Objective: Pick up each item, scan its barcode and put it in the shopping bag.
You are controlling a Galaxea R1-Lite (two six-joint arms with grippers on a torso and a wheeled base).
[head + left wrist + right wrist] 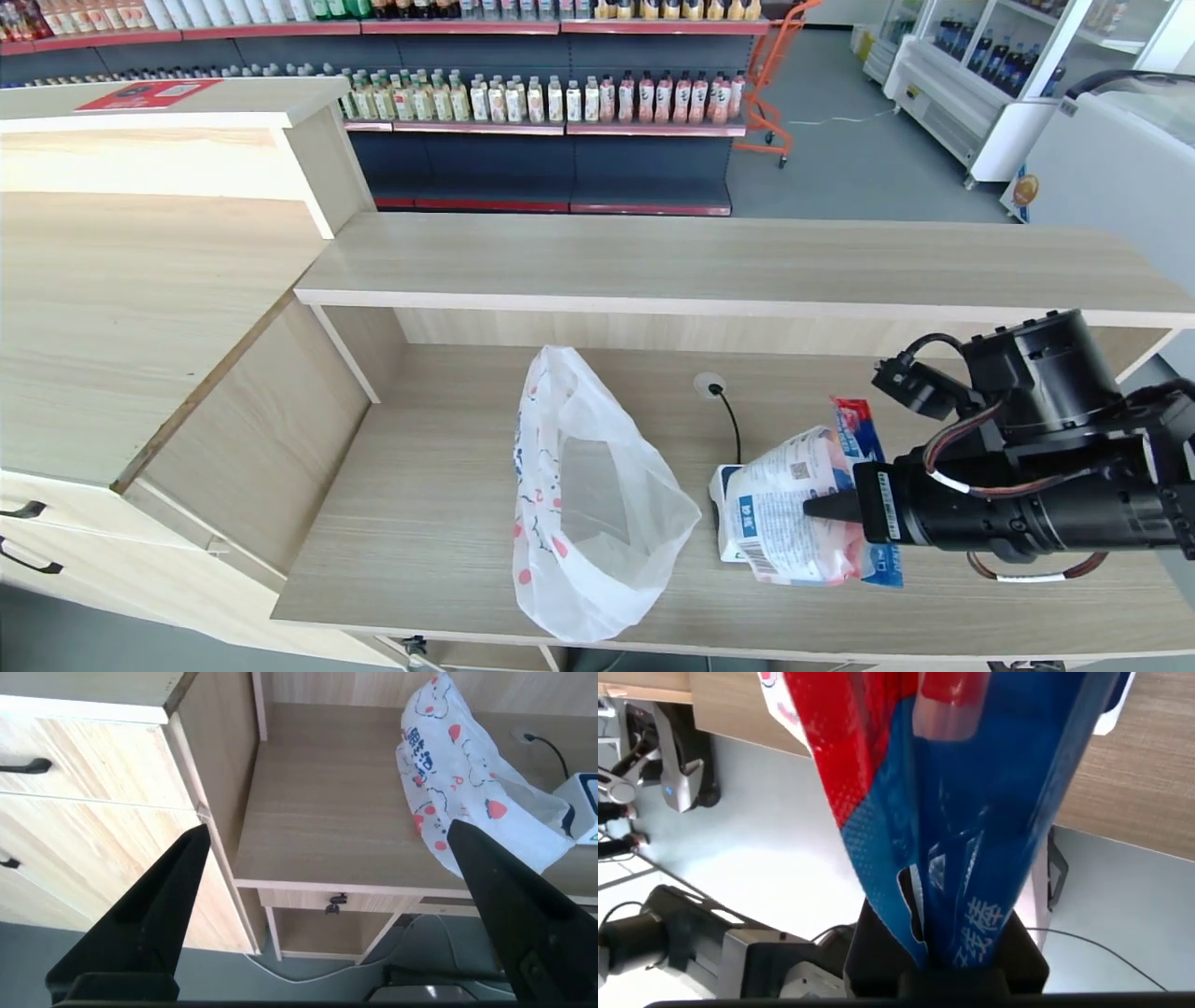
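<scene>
- At the right of the lower counter shelf, the white-and-pink plastic snack packet (794, 504) with a blue-and-red sealed edge hangs well above the pale wooden counter (420, 523), lying roughly level.
- The right gripper (826, 507) has its jaws clamped on the packet's blue edge. The right wrist view shows the plastic film (971, 812) pinched between them.
- What looks like a barcode strip (754, 558) sits at the packet's near lower corner, facing upward.
- A small white block (719, 495), judged to be the scanner, lies partly hidden under the packet's bag-side end, and a black cable (731, 425) runs to it.
- Recommendation: carry the packet on to the bag and let it go inside.
- The translucent white plastic shopping bag (588, 504) with red prints stands just beside the block, its mouth open toward the packet — a short carry away.
- The left gripper (327, 833) hangs off the counter's front edge with its jaws wide apart, holding nothing — it is free to steady the bag mouth if needed.
</scene>
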